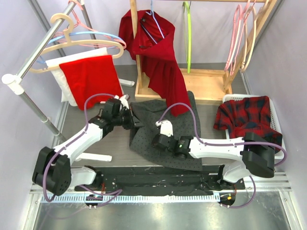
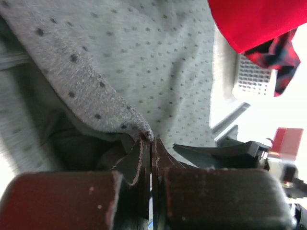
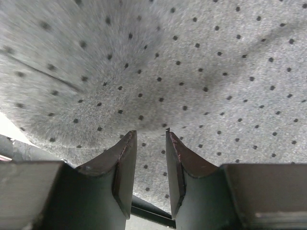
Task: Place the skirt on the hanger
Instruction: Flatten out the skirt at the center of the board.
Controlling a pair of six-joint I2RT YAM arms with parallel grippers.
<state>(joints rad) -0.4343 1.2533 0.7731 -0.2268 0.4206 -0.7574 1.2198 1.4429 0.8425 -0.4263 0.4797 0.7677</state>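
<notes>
The grey dotted skirt (image 1: 148, 120) lies rumpled on the table between the two arms. My left gripper (image 1: 136, 122) is at its left edge; in the left wrist view the gripper (image 2: 151, 139) is shut on a folded edge of the skirt (image 2: 144, 57). My right gripper (image 1: 156, 141) sits low over the skirt's middle; in the right wrist view it (image 3: 149, 136) is open, with the skirt (image 3: 168, 62) just past the fingertips and nothing between the jaws. Several pastel and wooden hangers (image 1: 81, 38) hang on the metal rail at the back left.
A red cloth (image 1: 91, 76) and a white cloth hang under the rail. A wooden rack (image 1: 192, 81) at the back carries a dark red garment (image 1: 163, 62), a green hanger (image 1: 188, 33) and pink hangers (image 1: 240, 33). A white basket (image 1: 276, 115) with a plaid garment (image 1: 247, 117) stands at the right.
</notes>
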